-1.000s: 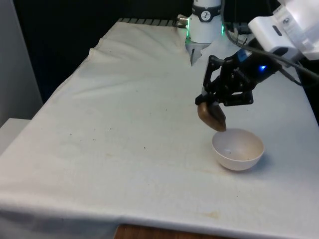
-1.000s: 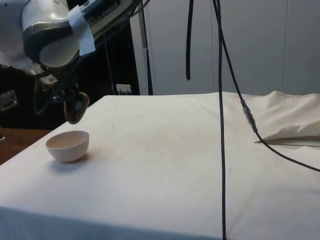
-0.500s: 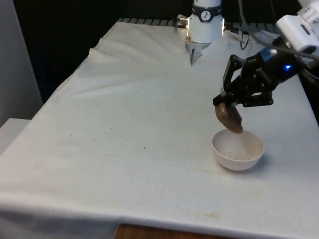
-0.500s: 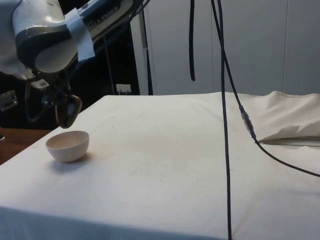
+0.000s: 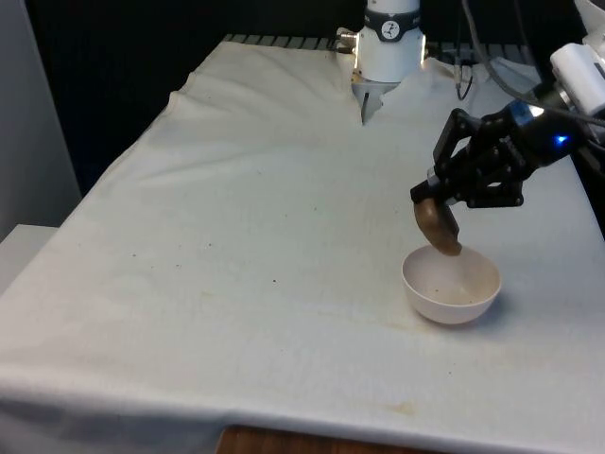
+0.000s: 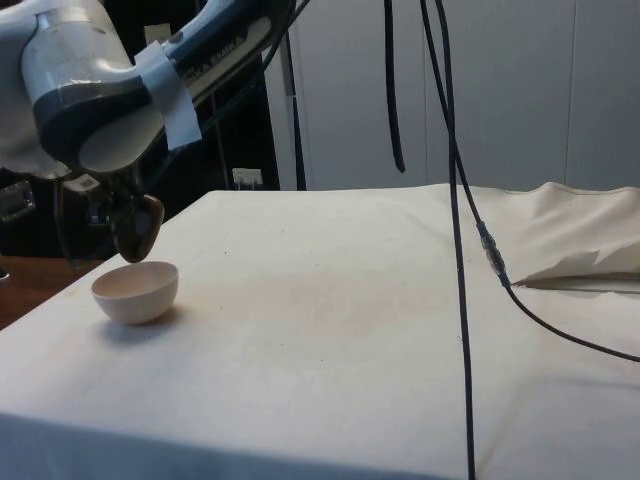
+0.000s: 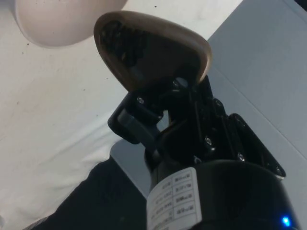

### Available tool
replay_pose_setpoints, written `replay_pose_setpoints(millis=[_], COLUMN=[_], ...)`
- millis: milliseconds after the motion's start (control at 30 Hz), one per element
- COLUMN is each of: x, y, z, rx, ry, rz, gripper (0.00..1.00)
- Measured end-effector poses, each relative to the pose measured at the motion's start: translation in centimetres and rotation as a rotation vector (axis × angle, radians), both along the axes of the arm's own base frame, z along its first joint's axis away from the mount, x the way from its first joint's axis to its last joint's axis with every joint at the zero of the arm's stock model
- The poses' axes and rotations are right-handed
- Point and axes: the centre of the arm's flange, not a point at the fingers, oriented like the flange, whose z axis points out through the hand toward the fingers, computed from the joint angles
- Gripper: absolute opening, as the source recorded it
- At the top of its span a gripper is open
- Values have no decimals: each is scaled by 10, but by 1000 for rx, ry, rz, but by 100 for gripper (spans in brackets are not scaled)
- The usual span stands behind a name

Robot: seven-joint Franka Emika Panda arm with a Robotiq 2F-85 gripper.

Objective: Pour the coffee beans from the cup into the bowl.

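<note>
Cup (image 5: 437,225): small, brown, smooth-walled, sitting right of centre in the front view and hanging tilted steeply mouth-down, its lip dipping just over the far rim of the bowl (image 5: 451,284). In the side view the cup (image 6: 137,227) is showing at the left edge of the frame, dark brown, tipping directly above the bowl (image 6: 135,291), the lip close to the rim; whether they are touching cannot be told. In the wrist view the cup (image 7: 152,50) is appearing tan on the outside with a dark interior; dark beans (image 7: 118,38) are clinging inside near the mouth.

Gripper (image 5: 446,197): black, clamping the cup from above and behind, fingers pinching its wall. In the wrist view the gripper (image 7: 163,103) is gripping the cup's base end, one finger (image 7: 136,124) pressing against it.

Bowl: white to pale cream, round, standing upright on the cloth in the lower right of the front view. A few dark specks are lying on its inner floor. In the wrist view the bowl (image 7: 62,21) is sitting at the upper left of the frame.

Table (image 5: 246,236): white cloth, lightly stained and creased. In the side view black cables (image 6: 455,200) are hanging down the middle of the frame.
</note>
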Motion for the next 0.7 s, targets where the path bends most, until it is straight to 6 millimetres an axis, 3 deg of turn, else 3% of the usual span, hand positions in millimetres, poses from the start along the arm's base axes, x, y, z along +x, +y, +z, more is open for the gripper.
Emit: replay_pose_setpoints(millis=[467, 700], x=[-3, -2], y=[17, 15], z=[-6, -6], rx=[-31, -63], ry=[-3, -2], rz=[45, 63], gripper=[1, 1])
